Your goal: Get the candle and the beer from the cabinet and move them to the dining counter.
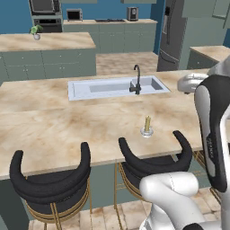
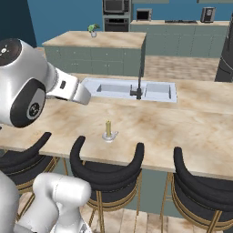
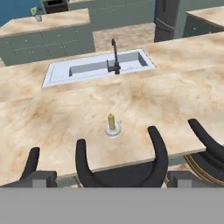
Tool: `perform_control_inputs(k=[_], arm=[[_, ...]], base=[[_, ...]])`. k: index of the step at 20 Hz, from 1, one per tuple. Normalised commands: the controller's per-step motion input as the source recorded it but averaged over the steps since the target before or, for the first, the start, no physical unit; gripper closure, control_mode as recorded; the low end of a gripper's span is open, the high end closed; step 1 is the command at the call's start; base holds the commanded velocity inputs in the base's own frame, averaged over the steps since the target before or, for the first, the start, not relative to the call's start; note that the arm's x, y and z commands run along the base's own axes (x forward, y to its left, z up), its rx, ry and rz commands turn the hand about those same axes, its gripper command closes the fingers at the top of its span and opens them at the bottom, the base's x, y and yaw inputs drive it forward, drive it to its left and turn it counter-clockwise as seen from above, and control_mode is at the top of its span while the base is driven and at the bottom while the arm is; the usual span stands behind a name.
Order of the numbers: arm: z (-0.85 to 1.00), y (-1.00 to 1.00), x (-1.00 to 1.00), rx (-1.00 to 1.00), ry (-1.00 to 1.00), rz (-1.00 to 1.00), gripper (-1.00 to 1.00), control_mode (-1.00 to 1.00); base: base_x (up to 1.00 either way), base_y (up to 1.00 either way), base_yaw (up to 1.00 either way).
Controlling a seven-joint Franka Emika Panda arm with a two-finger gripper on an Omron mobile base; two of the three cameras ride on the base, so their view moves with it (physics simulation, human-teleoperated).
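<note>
At far left, a stool (image 1: 49, 179) is standing against the dining surface (image 1: 54, 121). Toward the middle, the candle (image 1: 147, 126) is standing upright in its holder on that surface, near the front edge, well apart from the sink (image 1: 114, 87) and faucet (image 1: 136, 80) behind it. The claw (image 3: 109, 177) is hanging open and empty, back from the surface edge. Judged status: candle delivery is complete; beer retrieval from the cabinet is remaining.
</note>
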Motion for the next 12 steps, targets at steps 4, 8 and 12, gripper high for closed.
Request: perform_control_inputs(k=[4, 8, 12], arm=[[0.01, 0.02, -0.62, 0.0, 0.0, 0.06, -1.0, -1.0], [-0.03, 0.08, -0.64, -0.02, 0.0, 0.0, -1.0, -1.0], [-0.05, 0.16, -0.54, -0.03, 0.0, 0.0, -1.0, -1.0]], base=[[0.0, 0.0, 0.0], [0.0, 0.0, 0.0], [0.0, 0.0, 0.0]])
